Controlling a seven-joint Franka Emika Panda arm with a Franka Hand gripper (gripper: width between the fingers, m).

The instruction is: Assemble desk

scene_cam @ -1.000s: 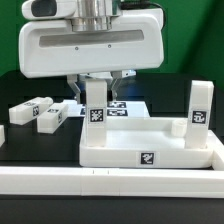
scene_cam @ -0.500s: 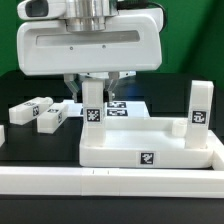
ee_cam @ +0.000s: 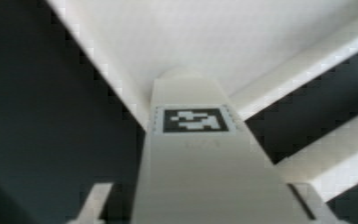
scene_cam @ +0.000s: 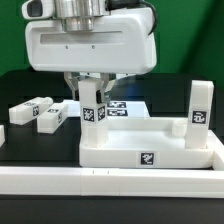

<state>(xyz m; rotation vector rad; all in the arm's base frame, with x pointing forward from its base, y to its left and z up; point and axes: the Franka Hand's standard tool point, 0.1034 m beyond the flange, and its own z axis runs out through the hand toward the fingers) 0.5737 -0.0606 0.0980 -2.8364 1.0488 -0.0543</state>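
Robot lab: black table (scene_cam: 20, 150), green backdrop (scene_cam: 192, 35), tagged white legs (scene_cam: 30, 108).

Tool (scene_cam: 96, 93) sits about where it did before; the leg (scene_cam: 95, 112) it grips now leans, no longer upright.

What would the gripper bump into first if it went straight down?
The gripper is shut on a leg, so the leg's lower end would reach the desk slab first, at its corner on the exterior view's left. It may already touch; I cannot tell.
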